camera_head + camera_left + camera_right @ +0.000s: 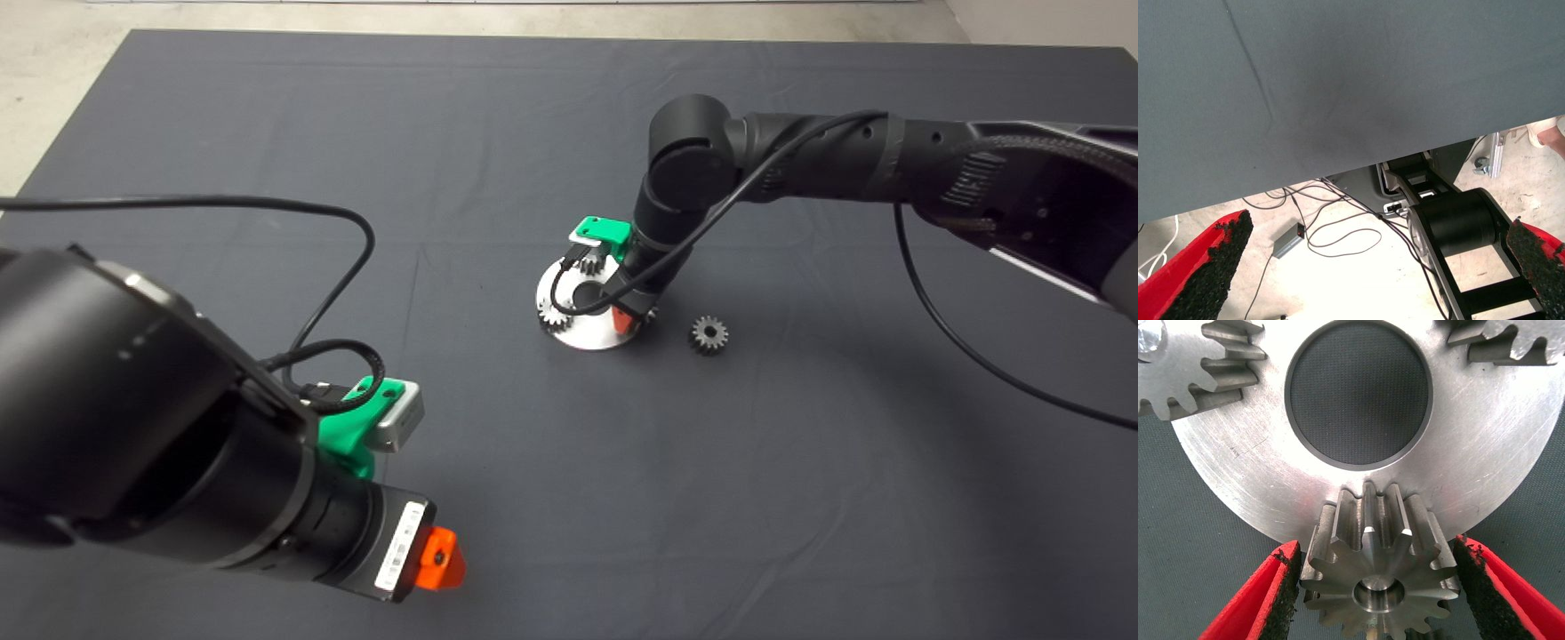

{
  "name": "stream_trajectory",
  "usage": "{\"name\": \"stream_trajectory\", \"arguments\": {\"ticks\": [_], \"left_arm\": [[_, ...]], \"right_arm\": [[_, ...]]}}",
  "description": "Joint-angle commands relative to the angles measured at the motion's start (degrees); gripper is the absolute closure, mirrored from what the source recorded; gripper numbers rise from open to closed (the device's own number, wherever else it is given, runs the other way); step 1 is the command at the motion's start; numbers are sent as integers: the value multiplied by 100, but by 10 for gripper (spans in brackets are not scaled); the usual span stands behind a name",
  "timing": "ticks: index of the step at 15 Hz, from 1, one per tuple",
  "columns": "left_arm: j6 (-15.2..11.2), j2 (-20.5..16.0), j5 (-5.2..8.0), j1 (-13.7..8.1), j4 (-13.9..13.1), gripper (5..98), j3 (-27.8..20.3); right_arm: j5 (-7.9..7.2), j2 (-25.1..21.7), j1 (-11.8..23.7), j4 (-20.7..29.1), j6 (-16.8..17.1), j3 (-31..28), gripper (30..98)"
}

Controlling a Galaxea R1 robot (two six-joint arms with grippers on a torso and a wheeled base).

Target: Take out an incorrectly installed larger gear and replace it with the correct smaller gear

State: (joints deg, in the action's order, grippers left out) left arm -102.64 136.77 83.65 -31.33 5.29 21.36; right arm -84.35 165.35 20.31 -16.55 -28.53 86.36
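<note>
A small silver spur gear, the smaller gear (1378, 577), sits at the rim of the round steel plate (587, 336) with a pin showing in its centre hole. My right gripper (628, 316) reaches down over the plate, and in the right wrist view its black pads (1288, 587) press against the gear's teeth on both sides. On the mat just right of the plate lies the larger gear (709, 335), dark and free of both grippers. My left gripper (440, 558) waits at the lower left, open and holding nothing.
Two more silver spur gears (1198, 367) (1501, 340) stand on the plate (1485, 453) around its big centre hole (1358, 393). In the left wrist view the mat's edge (1338, 100) shows, with floor cables and the robot's base beyond it.
</note>
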Motion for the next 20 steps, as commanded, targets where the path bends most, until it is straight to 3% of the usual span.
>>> {"name": "stream_trajectory", "arguments": {"ticks": [1,7,17,20], "left_arm": [[-28,-13,37,-84,-134,54,-98],[-28,-13,37,-84,-134,54,-98],[-28,-5,46,-84,-134,54,-98],[-28,-5,46,-84,-134,54,-98]], "right_arm": [[-18,31,138,-190,22,-50,679],[-21,78,131,-199,17,-50,759],[-82,99,149,-199,23,-68,774],[-161,99,201,-191,5,-314,784]]}}
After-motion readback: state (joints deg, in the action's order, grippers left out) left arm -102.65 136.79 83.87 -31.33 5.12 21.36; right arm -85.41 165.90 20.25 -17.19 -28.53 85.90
